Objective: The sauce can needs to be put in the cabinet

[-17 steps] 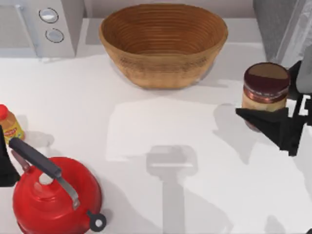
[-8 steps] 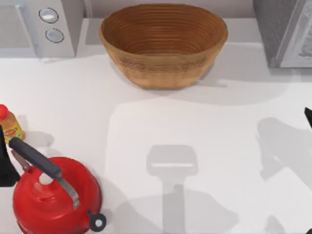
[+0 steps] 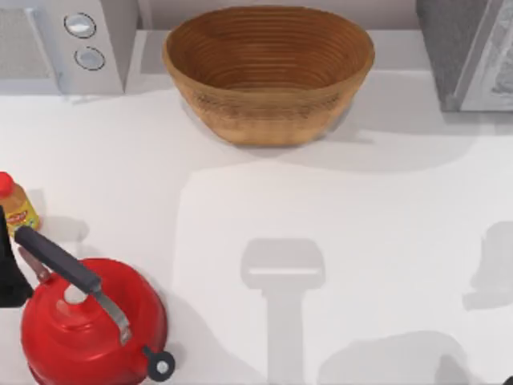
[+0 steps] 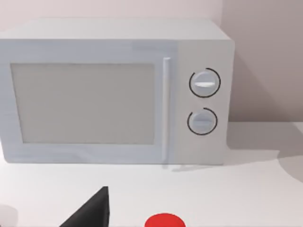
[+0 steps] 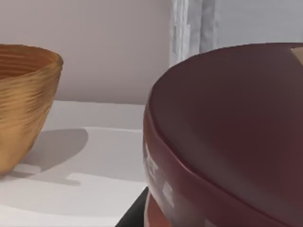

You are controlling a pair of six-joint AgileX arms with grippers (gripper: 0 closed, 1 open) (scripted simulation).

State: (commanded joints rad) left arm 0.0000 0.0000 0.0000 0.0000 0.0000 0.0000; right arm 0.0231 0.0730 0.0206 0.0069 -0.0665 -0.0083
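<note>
Holding status: right gripper (image 5: pixel 142 213) is clamping the sauce can (image 5: pixel 227 123); one dark finger is pressing against its side.
Sauce can position: sitting close under the right wrist camera, maroon top facing up, with the cabinet (image 3: pixel 449 48) standing at the top view's upper right.
Left gripper (image 3: pixel 8 277): idling at the left edge beside the red kettle (image 3: pixel 88 321); its opening cannot be told.
Basket (image 3: pixel 268 72): resting at upper centre.
</note>
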